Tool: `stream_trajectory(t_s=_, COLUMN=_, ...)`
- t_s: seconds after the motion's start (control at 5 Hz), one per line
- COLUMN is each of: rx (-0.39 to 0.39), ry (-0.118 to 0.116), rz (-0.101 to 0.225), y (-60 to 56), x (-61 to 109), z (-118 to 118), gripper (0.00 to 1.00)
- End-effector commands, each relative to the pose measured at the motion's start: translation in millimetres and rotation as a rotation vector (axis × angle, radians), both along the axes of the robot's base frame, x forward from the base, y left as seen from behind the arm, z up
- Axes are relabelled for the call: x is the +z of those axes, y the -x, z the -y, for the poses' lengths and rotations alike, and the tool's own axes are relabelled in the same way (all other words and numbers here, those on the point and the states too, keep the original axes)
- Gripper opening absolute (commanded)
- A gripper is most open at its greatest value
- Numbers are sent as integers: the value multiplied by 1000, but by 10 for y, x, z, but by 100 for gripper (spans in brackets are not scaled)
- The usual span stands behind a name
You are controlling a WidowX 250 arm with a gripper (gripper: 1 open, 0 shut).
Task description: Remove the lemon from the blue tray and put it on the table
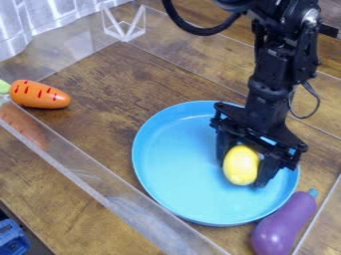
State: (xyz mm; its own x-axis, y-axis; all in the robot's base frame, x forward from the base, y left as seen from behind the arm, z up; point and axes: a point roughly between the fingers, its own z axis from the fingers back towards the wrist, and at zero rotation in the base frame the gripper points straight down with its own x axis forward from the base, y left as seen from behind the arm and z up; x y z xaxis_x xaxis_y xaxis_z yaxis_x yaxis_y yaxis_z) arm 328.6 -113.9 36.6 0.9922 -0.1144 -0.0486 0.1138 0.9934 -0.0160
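Gripper points straight down at lower right of frame, fingers pinched on the lemon. Lemon sits low over the right half of the blue tray — whether it rests on the floor of the tray or is just off it, I cannot tell. Judged step: lift out. Raise straight up until clear of the raised rim, then carry sideways to bare table — avoid the eggplant at lower right and the carrot at left.
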Motion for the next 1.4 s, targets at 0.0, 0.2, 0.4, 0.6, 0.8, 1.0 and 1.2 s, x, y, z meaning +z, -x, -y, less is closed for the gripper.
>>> stream_trajectory(t_s=0.0, rx=8, ry=24, rz=99, y=-117, x=460, z=-30, gripper=0)
stream_trajectory(t_s=0.2, rx=11, ry=15, rz=102, y=-98, x=597, z=-65, gripper=0)
stream_trajectory(t_s=0.4, rx=6, ry=-1, rz=107, y=-84, x=718, z=-103, gripper=0)
stream_trajectory(t_s=0.6, rx=3, ry=-16, rz=104, y=-59, x=776, z=-160, gripper=0)
stream_trajectory(t_s=0.8, rx=8, ry=-30, rz=119, y=-48, x=946, z=-288, gripper=0)
stream_trajectory(t_s=1.0, rx=31, ry=-43, rz=120, y=-20, x=1031, z=-649, gripper=0)
stream_trajectory(t_s=1.2, rx=63, ry=-54, rz=114, y=65, x=1066, z=-1009, gripper=0)
